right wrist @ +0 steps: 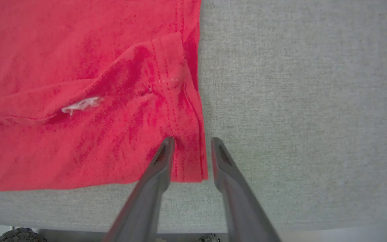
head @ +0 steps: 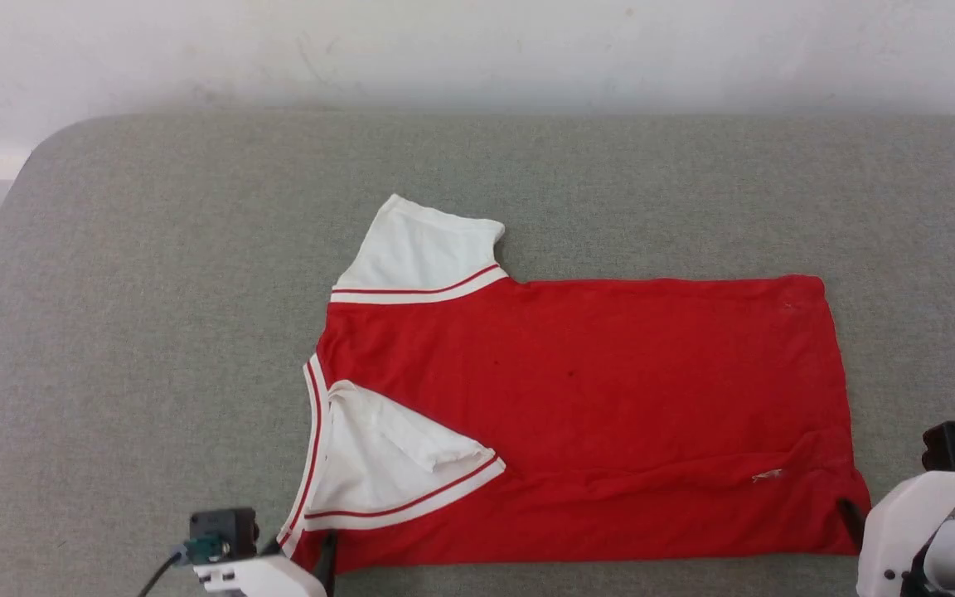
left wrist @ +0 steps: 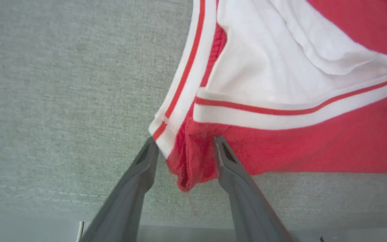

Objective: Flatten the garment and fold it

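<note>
Left gripper [left wrist: 183,143] and right gripper [right wrist: 190,143] are seen spread, a shirt [head: 577,373] corner lying loose inside each; soft floppy cloth, probably best pinched right at those corners.

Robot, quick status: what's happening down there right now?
Left gripper open, straddling the collar-side corner. Right gripper open, straddling the hem corner. Garment flat on grey pad, near sleeve folded onto the body, far sleeve out. Nothing blocking.

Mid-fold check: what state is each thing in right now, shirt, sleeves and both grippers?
garment: lying flat, one crease along near edge
near sleeve: folded in onto the body
far sleeve: spread outward, flat
left gripper: open, straddling shoulder corner
right gripper: open, straddling hem corner
</note>
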